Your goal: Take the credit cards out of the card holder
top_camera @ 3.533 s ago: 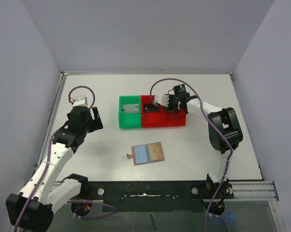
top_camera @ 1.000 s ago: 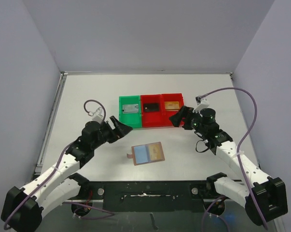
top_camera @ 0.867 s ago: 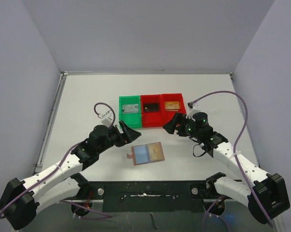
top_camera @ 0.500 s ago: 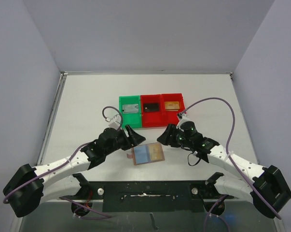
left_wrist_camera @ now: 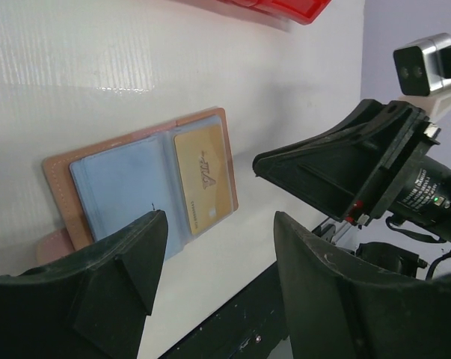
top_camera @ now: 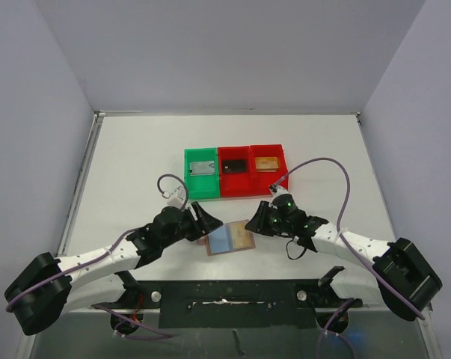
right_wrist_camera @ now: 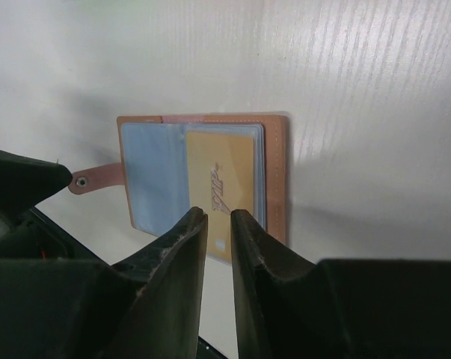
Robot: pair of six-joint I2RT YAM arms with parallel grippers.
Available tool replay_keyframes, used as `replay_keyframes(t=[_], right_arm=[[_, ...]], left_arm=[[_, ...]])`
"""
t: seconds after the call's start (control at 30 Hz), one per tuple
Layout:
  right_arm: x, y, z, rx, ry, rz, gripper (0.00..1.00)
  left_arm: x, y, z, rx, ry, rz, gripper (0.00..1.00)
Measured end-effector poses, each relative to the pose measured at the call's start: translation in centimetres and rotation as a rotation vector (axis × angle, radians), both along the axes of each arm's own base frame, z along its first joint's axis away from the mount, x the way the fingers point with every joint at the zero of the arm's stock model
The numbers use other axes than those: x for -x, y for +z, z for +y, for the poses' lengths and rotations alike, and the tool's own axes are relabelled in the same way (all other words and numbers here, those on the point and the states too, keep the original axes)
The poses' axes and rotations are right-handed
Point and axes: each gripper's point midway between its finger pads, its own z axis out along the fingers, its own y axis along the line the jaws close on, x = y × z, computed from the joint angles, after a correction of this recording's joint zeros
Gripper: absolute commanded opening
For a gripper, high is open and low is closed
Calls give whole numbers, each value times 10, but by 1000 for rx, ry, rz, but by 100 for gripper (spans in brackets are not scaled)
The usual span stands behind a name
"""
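The holder (top_camera: 229, 239) lies open at lower centre of the top view, with one gold card (right_wrist_camera: 221, 191) in its right half. Cards sit in the green bin (top_camera: 188, 183) and red bins (top_camera: 255, 191), so I judge most are out. My left gripper (left_wrist_camera: 218, 277) gapes beside the holder; my right gripper (right_wrist_camera: 218, 224), over the card, is nearly together and grips nothing.

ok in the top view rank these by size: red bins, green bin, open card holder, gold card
1. red bins, taken together
2. green bin and card holder: too alike to rank
3. gold card, smallest
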Motion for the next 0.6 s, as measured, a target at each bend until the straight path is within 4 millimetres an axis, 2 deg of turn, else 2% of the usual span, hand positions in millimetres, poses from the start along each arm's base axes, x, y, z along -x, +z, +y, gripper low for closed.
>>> replay_keyframes(t=[0.2, 0.6], right_arm=[[3, -13, 4, 11, 21, 36, 20], [5, -26, 5, 31, 30, 66, 18]], left_arm=[[1, 3, -5, 11, -13, -10, 55], [13, -16, -20, -32, -74, 20, 53]])
